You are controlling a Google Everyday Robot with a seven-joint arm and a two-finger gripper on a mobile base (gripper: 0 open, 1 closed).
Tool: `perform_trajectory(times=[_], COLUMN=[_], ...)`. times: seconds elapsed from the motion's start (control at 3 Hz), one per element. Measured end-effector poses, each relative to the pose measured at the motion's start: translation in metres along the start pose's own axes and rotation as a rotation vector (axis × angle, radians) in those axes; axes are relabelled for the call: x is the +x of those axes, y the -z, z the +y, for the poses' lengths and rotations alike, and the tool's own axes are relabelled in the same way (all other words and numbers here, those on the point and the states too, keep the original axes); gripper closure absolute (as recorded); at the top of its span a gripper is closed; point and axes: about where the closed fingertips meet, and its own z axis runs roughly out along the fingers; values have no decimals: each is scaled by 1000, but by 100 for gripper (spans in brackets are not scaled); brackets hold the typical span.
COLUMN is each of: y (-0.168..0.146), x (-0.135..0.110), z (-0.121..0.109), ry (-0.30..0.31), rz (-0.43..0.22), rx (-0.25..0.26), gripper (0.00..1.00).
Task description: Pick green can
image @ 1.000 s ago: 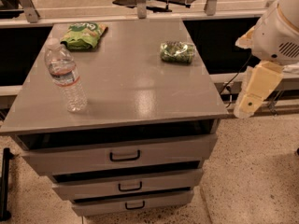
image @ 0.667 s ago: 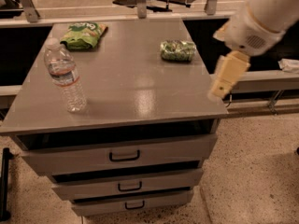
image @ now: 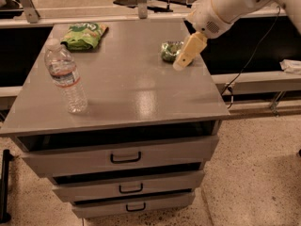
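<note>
Grey tabletop (image: 131, 91), gripper (image: 180, 64) now over it beside the green can (image: 168, 51), formerly off-edge; jaws fully open.

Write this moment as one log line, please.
target: small mottled green-and-white drink can, on grey tabletop | gripper: cream two-finger gripper close beside can | status: not grasped

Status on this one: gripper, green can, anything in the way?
Gripper low over the tabletop, just beside the green can; contact unclear. Can on the tabletop, far right. Water bottle and snack bag left, not blocking.
</note>
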Motion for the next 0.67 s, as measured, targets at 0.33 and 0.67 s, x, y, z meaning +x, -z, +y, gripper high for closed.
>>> perform_trajectory(times=[0.33, 0.67], y=[-43, -80], x=[-3, 7], z=[-39, -61], ry=[-46, -107], rz=[-59, -61], rx=[5, -11], gripper=[0, 0])
